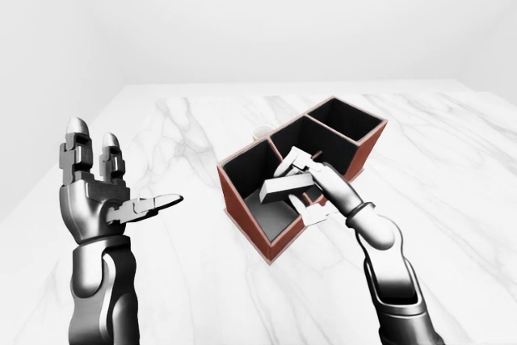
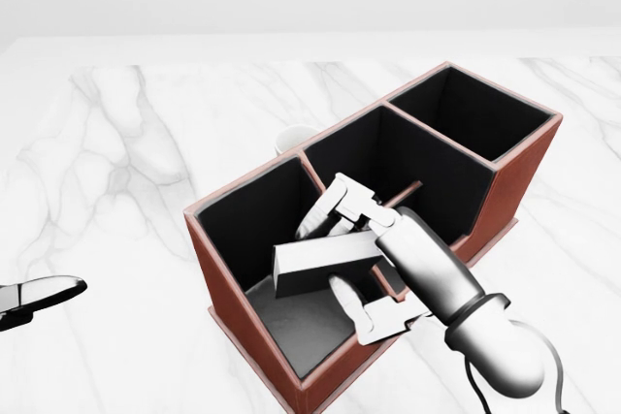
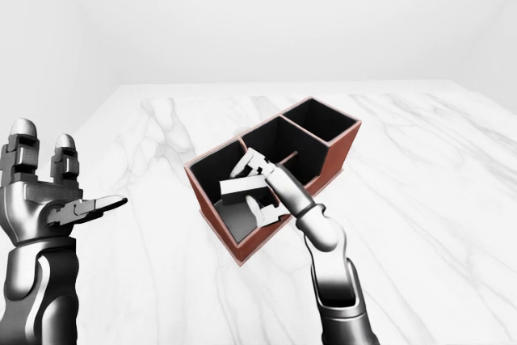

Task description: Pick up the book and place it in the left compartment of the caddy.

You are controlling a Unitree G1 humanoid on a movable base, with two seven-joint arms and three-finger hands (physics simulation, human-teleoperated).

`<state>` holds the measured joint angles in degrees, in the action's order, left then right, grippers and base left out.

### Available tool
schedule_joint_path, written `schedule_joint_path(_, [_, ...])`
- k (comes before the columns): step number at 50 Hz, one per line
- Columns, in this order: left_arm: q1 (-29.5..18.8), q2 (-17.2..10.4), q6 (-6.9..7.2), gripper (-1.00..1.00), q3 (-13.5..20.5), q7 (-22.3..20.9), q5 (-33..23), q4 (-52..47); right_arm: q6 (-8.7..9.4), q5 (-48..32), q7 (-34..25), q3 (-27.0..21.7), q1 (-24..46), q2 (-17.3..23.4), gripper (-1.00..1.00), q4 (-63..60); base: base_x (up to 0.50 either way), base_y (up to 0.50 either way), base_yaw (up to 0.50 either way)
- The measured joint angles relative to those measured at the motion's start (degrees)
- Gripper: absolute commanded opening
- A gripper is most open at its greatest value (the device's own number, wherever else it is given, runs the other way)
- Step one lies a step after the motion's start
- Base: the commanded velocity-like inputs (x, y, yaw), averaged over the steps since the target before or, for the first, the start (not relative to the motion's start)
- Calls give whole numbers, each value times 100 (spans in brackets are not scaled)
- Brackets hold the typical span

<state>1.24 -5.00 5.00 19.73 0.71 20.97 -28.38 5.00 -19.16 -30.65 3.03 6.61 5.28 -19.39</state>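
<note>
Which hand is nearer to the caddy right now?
Right. The right hand holds the book over the caddy's left compartment; the left hand is raised open, far left of it.

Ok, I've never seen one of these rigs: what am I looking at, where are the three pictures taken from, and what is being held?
These are simulator renders from cameras on a humanoid robot's head, looking out over its own arms: one head view and two eye views showing nearly the same scene. On the marble table stands a red-brown caddy with three compartments. The right hand grips a grey book over the left compartment. The left hand is raised, open and empty. A small pale object sits beyond the caddy, too hidden to identify.
</note>
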Motion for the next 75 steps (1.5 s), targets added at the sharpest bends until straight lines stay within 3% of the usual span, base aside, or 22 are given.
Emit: schedule_joint_path(75, [-14,-17,0,100,23,12,30,49,0,-305,447,199,124,-253,-100,1560,0,0,0])
